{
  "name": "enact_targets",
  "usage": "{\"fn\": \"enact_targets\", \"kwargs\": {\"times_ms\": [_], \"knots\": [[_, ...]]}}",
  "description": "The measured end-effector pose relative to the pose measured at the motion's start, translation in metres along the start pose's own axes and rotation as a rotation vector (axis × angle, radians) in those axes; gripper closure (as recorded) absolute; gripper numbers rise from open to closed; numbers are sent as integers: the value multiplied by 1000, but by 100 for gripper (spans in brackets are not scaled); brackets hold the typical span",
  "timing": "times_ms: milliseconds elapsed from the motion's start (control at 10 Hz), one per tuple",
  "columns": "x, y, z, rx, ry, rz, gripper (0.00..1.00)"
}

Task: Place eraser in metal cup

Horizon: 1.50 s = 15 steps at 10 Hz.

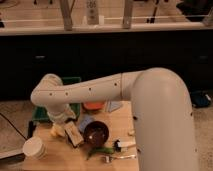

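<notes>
Seemingly, the gripper (70, 131) was hung low over the near left of the table (121, 125), between the white cup (34, 148) to its left and the dark brown bowl (96, 134) just beside it on the right. Whether it was open or closed, or held anything, could not be told. The eraser could not be picked out. The metal cup (85, 122) was taken, uncertainly, for the grey-blue round shape just right of and beyond the gripper, so a short shift that way was judged likely.

Gripper (64, 125) hung over table's (125, 122) left part, just L of bowl (96, 134) at ctr, w/ paper cup (34, 148) at near-L corner, bin (74, 82) behind at far L, fork (120, 157) near, R of bowl.
</notes>
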<state>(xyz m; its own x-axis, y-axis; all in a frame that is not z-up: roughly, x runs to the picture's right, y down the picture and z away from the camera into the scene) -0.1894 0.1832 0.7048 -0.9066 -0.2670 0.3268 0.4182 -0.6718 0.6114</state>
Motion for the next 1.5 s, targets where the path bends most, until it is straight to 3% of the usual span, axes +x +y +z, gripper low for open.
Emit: {"fn": "enact_targets", "kwargs": {"times_ms": [700, 1500], "knots": [[0, 0, 4, 14, 0, -9, 20], [5, -1, 0, -3, 51, -9, 20]]}}
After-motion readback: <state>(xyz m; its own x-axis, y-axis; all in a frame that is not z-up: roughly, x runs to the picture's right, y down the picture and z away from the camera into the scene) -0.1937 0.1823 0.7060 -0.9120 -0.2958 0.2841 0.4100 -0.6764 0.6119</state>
